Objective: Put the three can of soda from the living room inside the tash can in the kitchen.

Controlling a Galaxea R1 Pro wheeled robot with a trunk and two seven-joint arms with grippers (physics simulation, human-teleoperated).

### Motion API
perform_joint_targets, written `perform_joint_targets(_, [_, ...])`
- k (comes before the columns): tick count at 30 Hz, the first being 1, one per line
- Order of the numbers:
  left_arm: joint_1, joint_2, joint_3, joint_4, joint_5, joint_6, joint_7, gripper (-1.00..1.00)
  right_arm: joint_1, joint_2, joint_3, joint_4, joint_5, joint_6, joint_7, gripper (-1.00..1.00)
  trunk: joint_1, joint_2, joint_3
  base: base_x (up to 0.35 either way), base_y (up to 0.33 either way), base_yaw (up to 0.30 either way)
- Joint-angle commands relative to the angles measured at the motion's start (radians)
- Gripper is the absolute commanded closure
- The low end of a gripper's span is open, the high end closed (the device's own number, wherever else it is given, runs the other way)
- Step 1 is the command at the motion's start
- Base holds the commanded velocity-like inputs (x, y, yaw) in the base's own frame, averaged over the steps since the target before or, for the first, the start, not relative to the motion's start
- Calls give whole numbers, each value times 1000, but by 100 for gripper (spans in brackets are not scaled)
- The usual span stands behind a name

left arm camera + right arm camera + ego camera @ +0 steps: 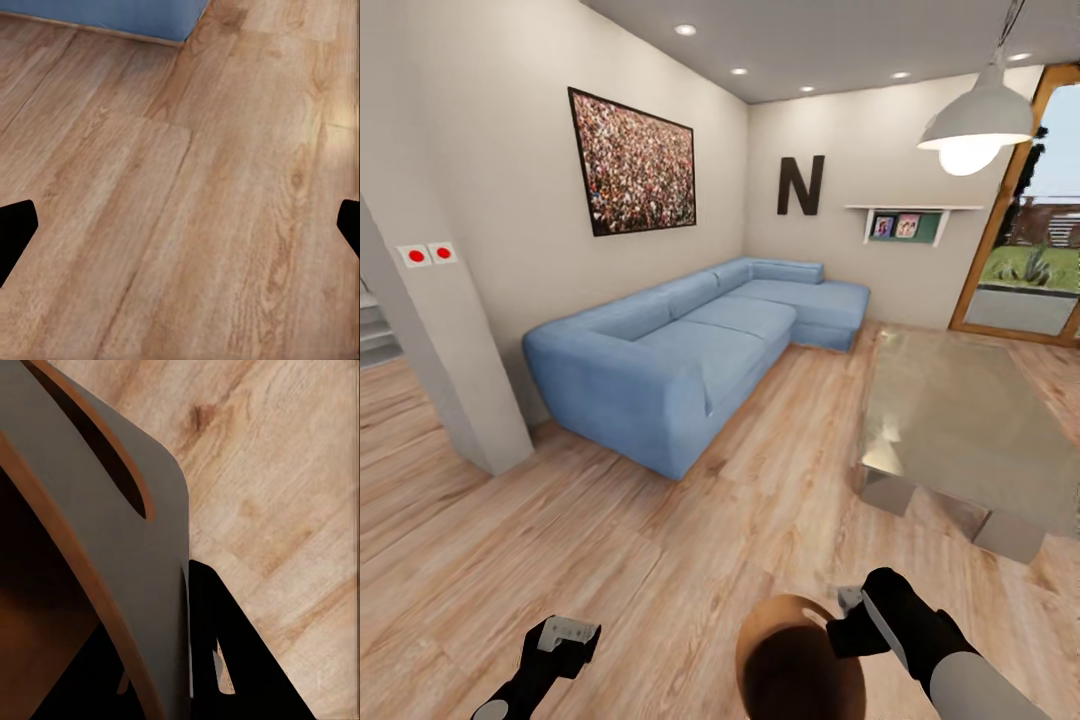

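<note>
The tash can (pixel 797 665) hangs low in front of me, and its brown inside shows from above. My right gripper (pixel 848 625) is shut on its rim at the right side. In the right wrist view the grey wall of the tash can (pixel 127 547) has a brown rim and a slot handle, and one black finger (pixel 240 667) lies against the outside. My left gripper (pixel 567 640) is open over bare wood floor, with nothing between its fingertips (pixel 15 232). The cans of soda and the kitchen are out of view.
A blue L-shaped sofa (pixel 690 350) stands along the left wall. A low glass coffee table (pixel 960 420) is ahead on the right, under a white pendant lamp (pixel 975 125). A white pillar (pixel 450 380) stands at the left, a wood-framed glass door (pixel 1040 260) at the far right. Wood floor (pixel 760 500) runs between sofa and table.
</note>
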Motion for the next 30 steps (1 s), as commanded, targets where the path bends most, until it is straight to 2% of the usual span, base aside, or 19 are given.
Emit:
perform_joint_targets(1, [0, 0, 0, 0, 0, 0, 0, -100, -1, 0, -1, 0, -24, 3, 5, 100, 0, 0, -1, 0, -278, -94])
perform_joint_targets(6, [0, 0, 0, 0, 2, -1, 0, -100, -1, -1, -3, 0, -23, 3, 7, 100, 0, 0, -3, 0, -255, -156])
perform_joint_targets(15, [0, 0, 0, 0, 3, -1, 1, -100, 0, -1, -3, 0, -23, 3, 7, 100, 0, 0, -4, 0, -114, -226])
perform_joint_targets(30, [0, 0, 0, 0, 3, -1, 1, -100, -1, -1, -5, -1, -23, 3, 7, 100, 0, 0, -4, 0, -270, -240])
